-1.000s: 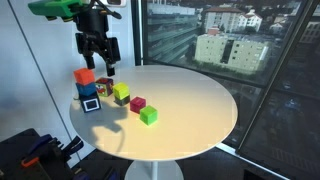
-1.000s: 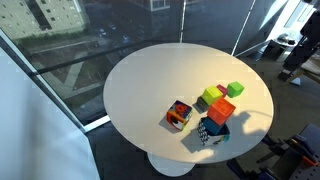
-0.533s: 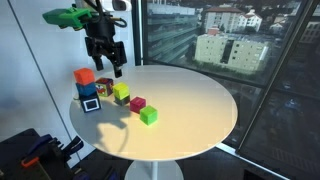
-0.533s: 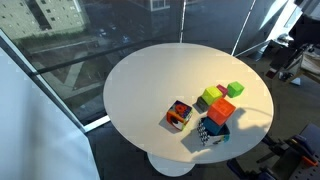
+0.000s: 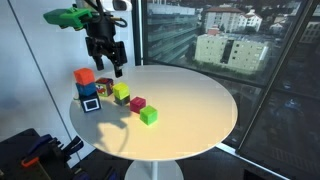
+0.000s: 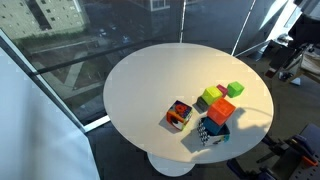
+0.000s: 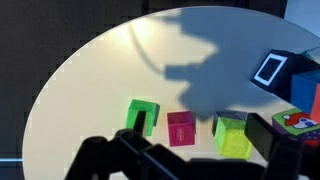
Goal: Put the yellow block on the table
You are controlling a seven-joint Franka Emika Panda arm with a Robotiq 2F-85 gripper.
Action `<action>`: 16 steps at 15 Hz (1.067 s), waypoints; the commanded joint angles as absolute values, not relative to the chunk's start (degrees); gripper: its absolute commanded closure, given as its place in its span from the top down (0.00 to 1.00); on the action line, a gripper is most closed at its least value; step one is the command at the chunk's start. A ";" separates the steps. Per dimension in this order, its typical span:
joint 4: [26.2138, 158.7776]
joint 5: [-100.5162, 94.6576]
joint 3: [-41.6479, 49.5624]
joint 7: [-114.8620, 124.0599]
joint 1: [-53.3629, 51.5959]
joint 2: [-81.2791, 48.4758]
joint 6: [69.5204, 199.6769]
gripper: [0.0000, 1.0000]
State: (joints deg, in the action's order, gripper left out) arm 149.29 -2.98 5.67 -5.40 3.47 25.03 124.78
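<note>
Yellow block [image 5: 121, 92] resting on a dark grey block on the left part of the round table [image 5: 190, 100], with the gripper [image 5: 108, 68] hanging in the air just beyond it.
The small, flat-sided cube heads a diagonal row with a magenta cube [image 5: 137, 104] and a green cube [image 5: 148, 116] nearer. To its left are a multicoloured cube [image 5: 103, 88] and an orange cube [image 5: 84, 75] stacked on a blue cube [image 5: 91, 102]. The tabletop is smooth and cream-white. The gripper's dark fingers are spread wide and hold nothing.

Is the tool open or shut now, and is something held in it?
Open and empty. In an exterior view the tool shows its fingers apart, nothing between them; the yellow block lies below, untouched.
</note>
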 commanded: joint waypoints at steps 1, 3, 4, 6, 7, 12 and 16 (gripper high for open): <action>149.20 -2.94 5.21 -4.91 3.78 24.59 124.83 1.00; 149.48 -3.03 4.77 -3.90 3.77 23.73 125.54 1.00; 149.66 -2.90 4.56 -3.37 3.72 23.37 126.16 1.00; 149.79 -2.71 3.96 -1.84 3.62 22.30 127.38 1.00; 149.79 -2.67 3.59 -0.92 3.58 21.62 128.25 1.00; 149.44 -2.27 1.36 4.81 3.18 17.59 133.09 1.00; 148.95 -2.63 -1.31 10.73 2.28 12.76 137.17 1.00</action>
